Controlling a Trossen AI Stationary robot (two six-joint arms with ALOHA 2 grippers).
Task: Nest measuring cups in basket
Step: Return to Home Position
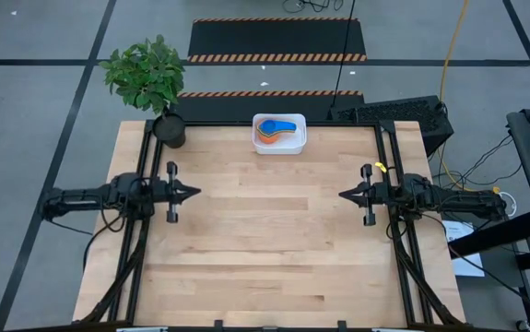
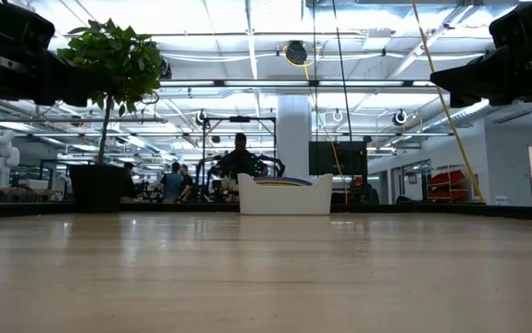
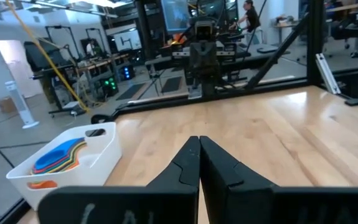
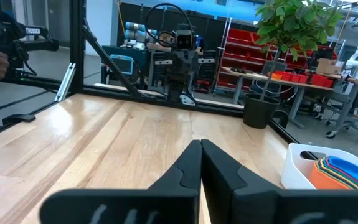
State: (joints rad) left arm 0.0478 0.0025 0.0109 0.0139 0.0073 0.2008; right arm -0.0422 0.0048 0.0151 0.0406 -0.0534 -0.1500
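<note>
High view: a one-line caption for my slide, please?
Nested measuring cups in the white basket; left gripper and right gripper shut, at opposite sides.

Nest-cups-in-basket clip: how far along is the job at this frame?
Done: the measuring cups sit nested as one stack inside the basket, a blue one on top; none lies outside it. In hand: nothing. The left gripper and right gripper are shut and empty, well clear of the basket. Left: nothing visible, apart perhaps from parking the arms.

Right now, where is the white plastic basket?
In the high view, the white rectangular plastic basket sits midway along the wooden table's far edge, right of the dark-potted green plant.
</note>
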